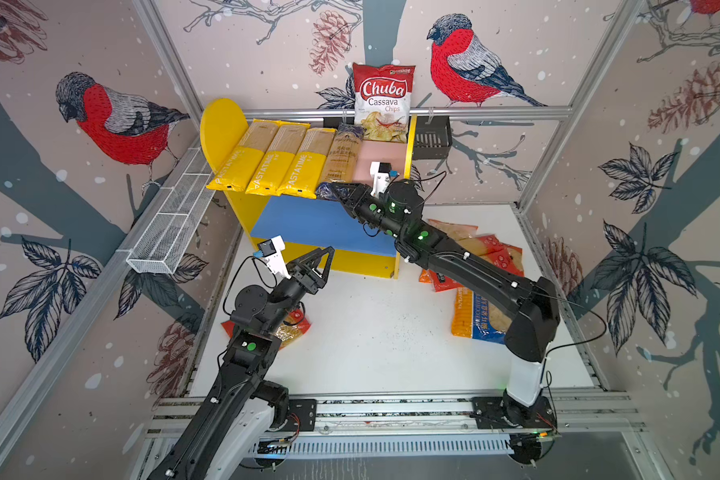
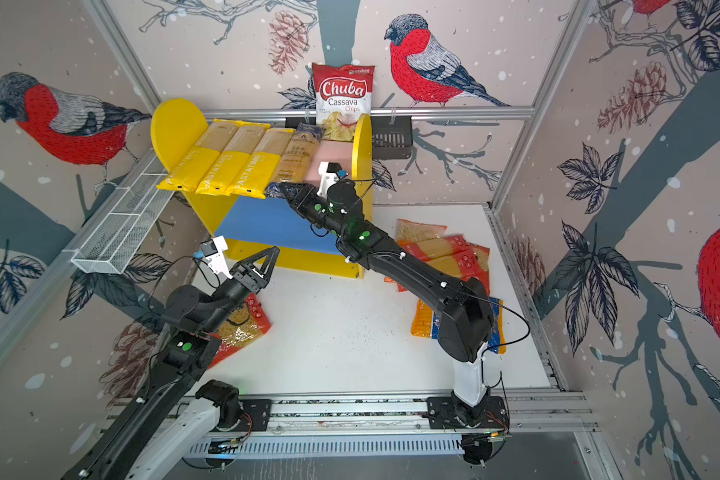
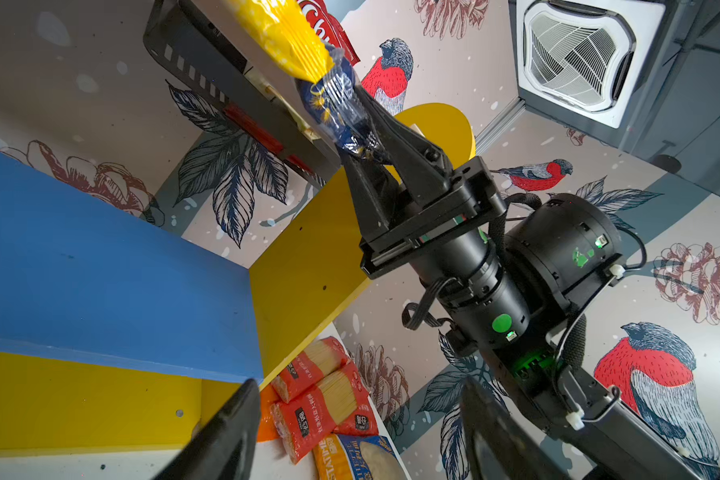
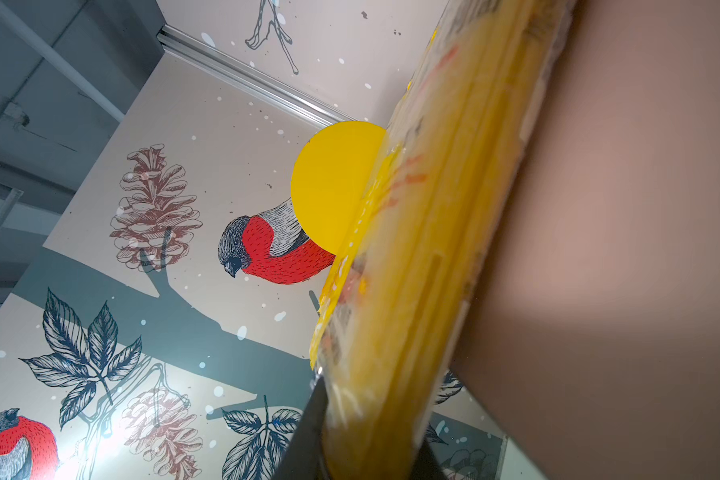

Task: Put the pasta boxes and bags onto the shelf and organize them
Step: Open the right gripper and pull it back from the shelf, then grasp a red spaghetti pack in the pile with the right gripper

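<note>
The shelf [image 1: 385,156] stands at the back, with a pink upper board and a blue lower board [image 1: 308,220]. Three yellow PASTATIME packs [image 1: 267,162] lie side by side on the pink board. Beside them lies a blue-labelled spaghetti pack [image 1: 344,160] [image 4: 425,249], its near end overhanging the edge. My right gripper [image 1: 341,193] [image 4: 362,449] is shut on that end; the left wrist view shows the pinched blue wrapper [image 3: 337,108]. My left gripper [image 1: 323,266] [image 3: 358,436] hangs open and empty before the lower board.
A Chuba chips bag [image 1: 383,99] leans behind the shelf beside a black slotted basket [image 1: 431,139]. A white wire basket [image 1: 175,220] hangs on the left wall. Red spaghetti packs [image 1: 491,257] and a blue-orange bag [image 1: 474,316] lie under my right arm, and a red macaroni bag [image 1: 294,328] under my left.
</note>
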Robot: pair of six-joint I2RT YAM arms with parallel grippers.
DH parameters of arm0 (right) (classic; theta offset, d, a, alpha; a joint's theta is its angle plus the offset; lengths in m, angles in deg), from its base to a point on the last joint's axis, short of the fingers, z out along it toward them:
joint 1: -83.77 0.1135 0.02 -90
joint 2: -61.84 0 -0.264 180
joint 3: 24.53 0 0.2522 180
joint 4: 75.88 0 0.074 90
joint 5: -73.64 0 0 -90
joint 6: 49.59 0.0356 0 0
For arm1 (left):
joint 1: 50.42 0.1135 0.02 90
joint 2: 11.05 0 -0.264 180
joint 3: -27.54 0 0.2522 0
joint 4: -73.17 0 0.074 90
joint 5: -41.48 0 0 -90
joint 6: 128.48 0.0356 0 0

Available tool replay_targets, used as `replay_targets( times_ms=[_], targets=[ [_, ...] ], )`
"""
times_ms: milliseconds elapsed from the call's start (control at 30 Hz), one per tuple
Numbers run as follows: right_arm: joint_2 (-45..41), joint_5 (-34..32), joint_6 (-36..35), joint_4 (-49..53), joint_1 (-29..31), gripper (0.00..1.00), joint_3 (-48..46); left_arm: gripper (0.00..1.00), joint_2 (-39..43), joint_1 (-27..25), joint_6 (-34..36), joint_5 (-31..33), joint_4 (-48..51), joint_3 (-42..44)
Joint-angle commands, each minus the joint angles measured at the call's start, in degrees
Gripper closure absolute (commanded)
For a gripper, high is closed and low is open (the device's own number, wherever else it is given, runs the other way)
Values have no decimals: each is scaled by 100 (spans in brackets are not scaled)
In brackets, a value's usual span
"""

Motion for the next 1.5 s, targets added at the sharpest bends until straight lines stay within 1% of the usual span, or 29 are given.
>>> replay_targets(
  times_ms=[0,100,133,233,367,467,533,600,667,733,800,867,900,967,1100,1200,1300,1367,1467],
  targets=[
    [-60,367,-220,-50,10,72,-21,25,-25,9,-44,-68,-317,36],
    [-201,451,-369,-53,37,54,-171,26,-62,5,-104,-105,-377,110],
    [-267,461,-416,-46,45,49,-265,26,-75,3,-117,-135,-380,137],
    [-562,471,-480,-198,78,43,-785,26,-38,-24,-135,-123,-435,330],
    [-1067,546,-726,-312,177,41,-1666,26,252,-217,19,200,-626,740],
    [-1615,527,-1160,-323,350,40,-2563,26,517,-602,442,798,-541,1040],
    [-2046,455,-1439,-225,470,40,-3274,27,614,-933,695,1202,-553,1267],
    [-2426,373,-1539,19,491,40,-3924,26,607,-1271,898,1561,-610,1495],
    [-2771,233,-1594,232,421,41,-4594,27,492,-1725,1151,2013,-628,1654],
    [-3184,-43,-1552,499,235,42,-5298,26,212,-2327,1488,2613,-786,1779],
    [-3567,-109,-1454,573,-128,44,-5923,26,-219,-2939,1779,3192,-1082,1837],
    [-3972,-101,-1378,671,-759,46,-6469,26,-815,-3465,2004,3605,-1459,1796],
    [-4111,-102,-1378,761,-1093,46,-6666,26,-1179,-3682,2051,3728,-1626,1721],
    [-4330,-14,-1454,983,-1802,48,-6890,26,-1851,-3938,2003,3785,-1928,1554],
    [-4529,162,-1588,1246,-3360,48,-7154,26,-3051,-4231,1738,3740,-2108,1040],
    [-4545,366,-1556,1185,-4320,44,-7282,26,-3551,-4378,1674,3679,-2153,758],
    [-4494,351,-1538,1175,-4984,40,-7402,26,-3731,-4411,1607,3569,-2207,662],
    [-4407,501,-1486,1032,-5327,39,-7544,26,-3732,-4412,1588,3560,-2225,678],
    [-4186,695,-1470,826,-5645,39,-7626,26,-3698,-4412,1598,3577,-2199,727]
  ],
)
